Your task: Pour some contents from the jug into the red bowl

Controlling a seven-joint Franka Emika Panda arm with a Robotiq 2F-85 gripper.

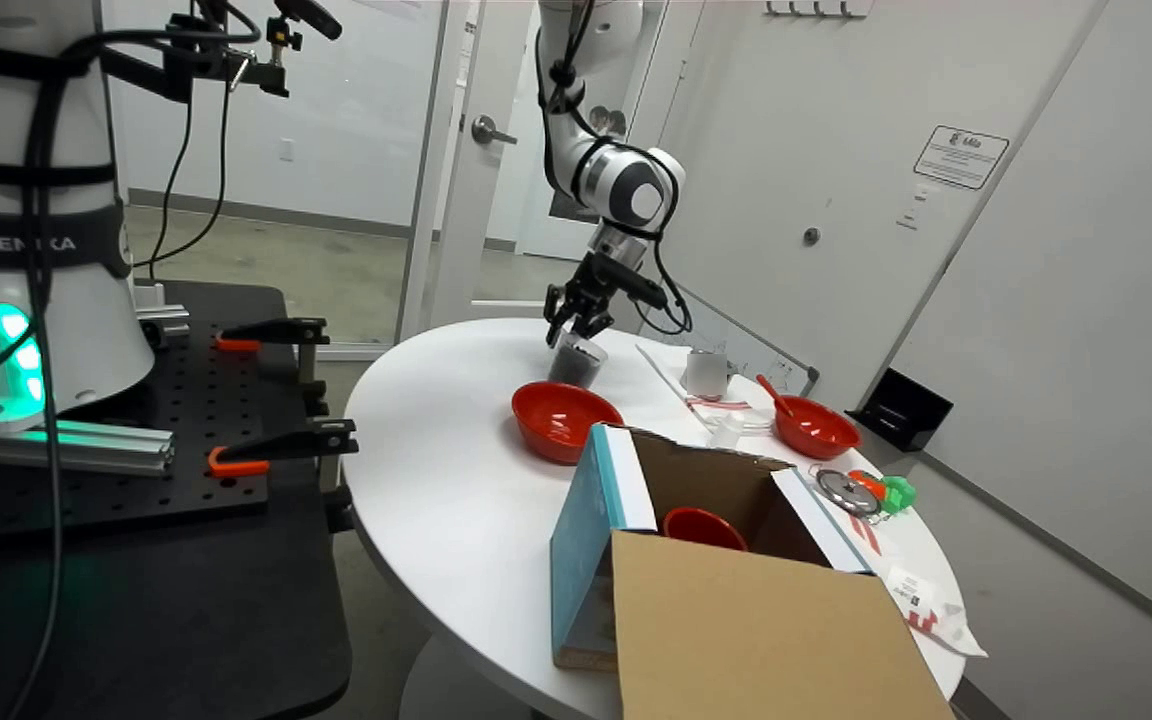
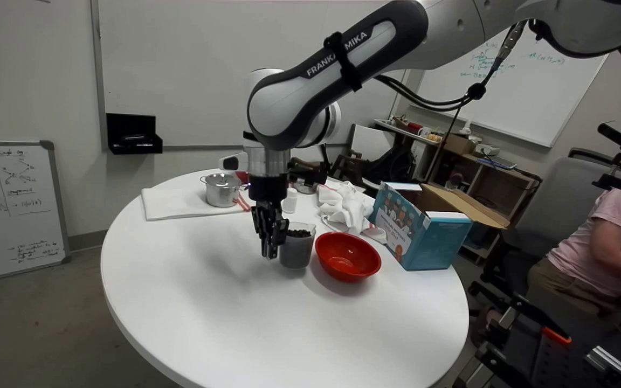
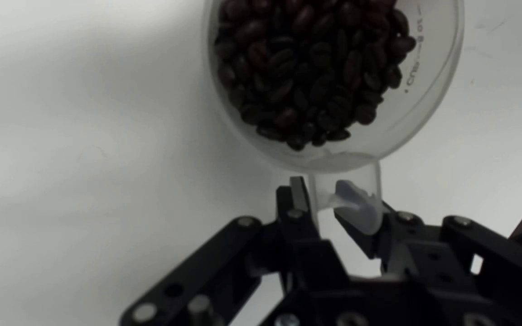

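Nearly upright in my grip

On the white table (image 2: 197, 323) a blue box (image 2: 435, 243) stands near the red bowl (image 2: 347, 258). Just beside the bowl is the jug (image 2: 295, 256), mouth up, long axis nearly vertical, its handle (image 3: 365, 174) toward my gripper (image 3: 326, 201), which pinches it. Inside lie dark beans (image 3: 306, 77).

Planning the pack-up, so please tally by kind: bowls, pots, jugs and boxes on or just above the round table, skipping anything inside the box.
Red bowls: 2
Metal pot: 1
Jug: 1
Cardboard box: 1
Total: 5
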